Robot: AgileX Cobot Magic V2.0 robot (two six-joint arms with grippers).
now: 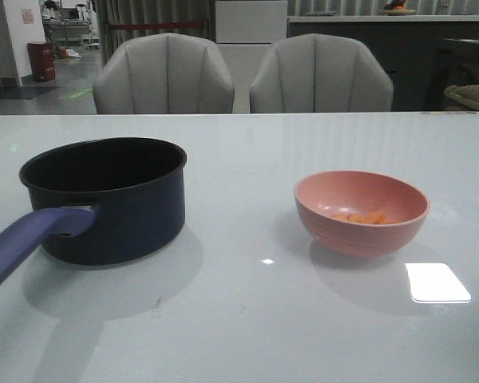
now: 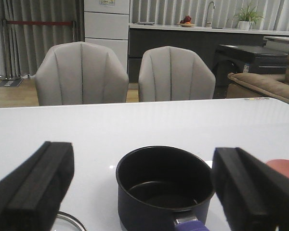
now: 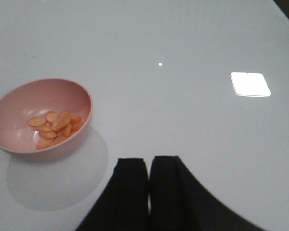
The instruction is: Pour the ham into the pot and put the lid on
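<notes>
Ham [image 1: 366, 216] sits in pink bowl [image 1: 361, 212] (pot [image 1: 112, 199] empty)

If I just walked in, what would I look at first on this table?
Probably the pink bowl on the right side of the white table, with little orange ham slices inside. Then the big dark pot on the left, empty, its purple handle pointing toward the robot.
</notes>
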